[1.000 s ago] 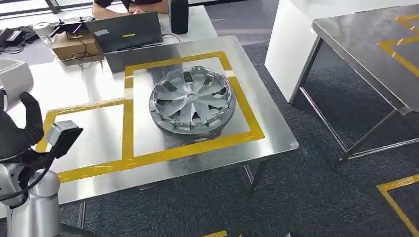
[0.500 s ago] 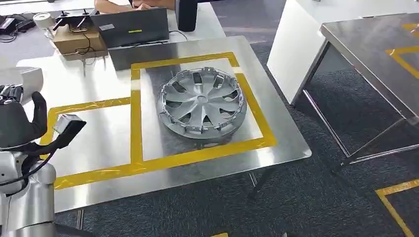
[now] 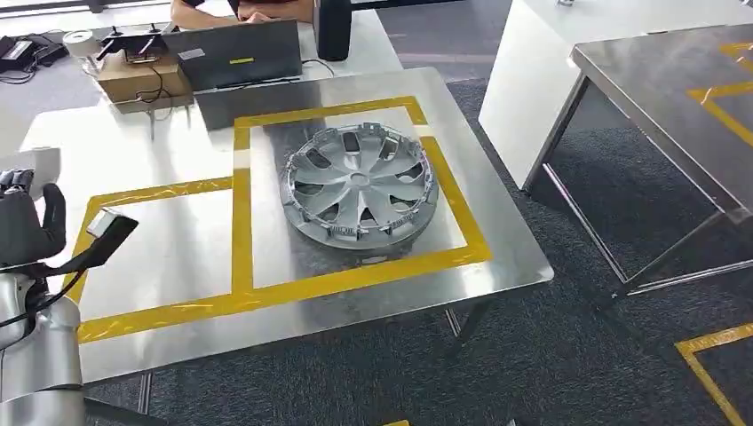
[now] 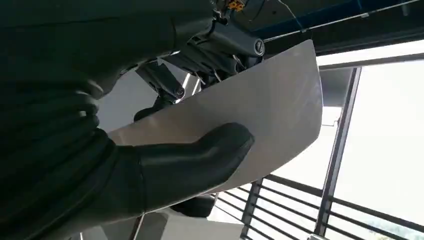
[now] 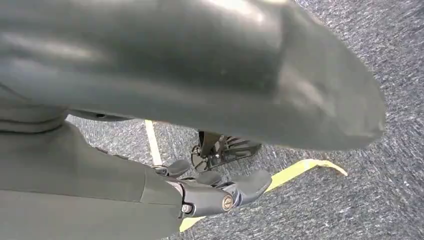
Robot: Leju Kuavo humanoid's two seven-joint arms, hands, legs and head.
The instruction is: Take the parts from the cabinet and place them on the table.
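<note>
A silver hubcap lies flat inside the right yellow-taped square of the steel table. At the table's left edge my left hand is raised and grips a pale grey flat panel. The left wrist view shows the thumb pressed across that panel, with the other fingers behind it. My right hand hangs over the dark carpet, fingers loosely apart, holding nothing. The left taped square has nothing in it.
At the table's far side stand a laptop, a cardboard box with cables and a black cylinder; a person sits behind them. A white counter and a second steel table stand to the right, across a carpeted gap.
The camera has shifted, so the whole table sits a little differently in the picture. My left hand with the panel has sunk lower and further left. The hubcap stays in its square.
</note>
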